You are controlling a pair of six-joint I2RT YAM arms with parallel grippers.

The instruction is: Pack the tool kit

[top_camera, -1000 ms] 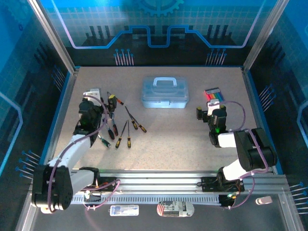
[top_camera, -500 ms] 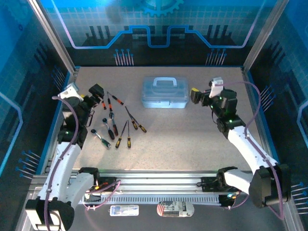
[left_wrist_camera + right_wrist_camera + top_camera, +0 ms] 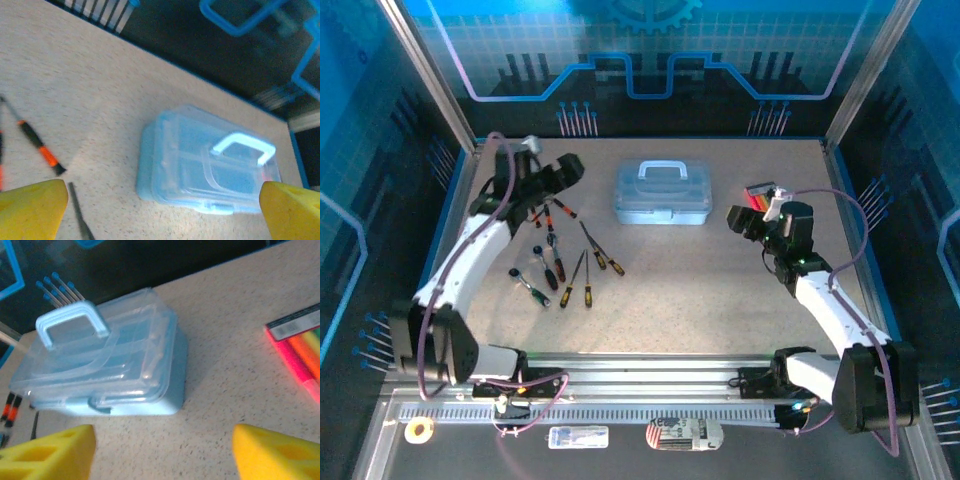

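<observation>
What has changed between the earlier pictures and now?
The left gripper moved from over the screwdrivers farther out and right, toward the tool box. The right gripper mainly rose, shifting only slightly sideways. Both are open, holding nothing. The box, still closed, and the screwdrivers stayed in place.

A robotics lab cell: blue printed panel walls [image 3: 650,40] on aluminium posts [image 3: 430,80] enclose a speckled beige surface [image 3: 690,290], with an aluminium rail [image 3: 650,385] along its near edge.

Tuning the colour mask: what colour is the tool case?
Translucent light blue tool case, handle included; it shows best in the right wrist view.
</observation>
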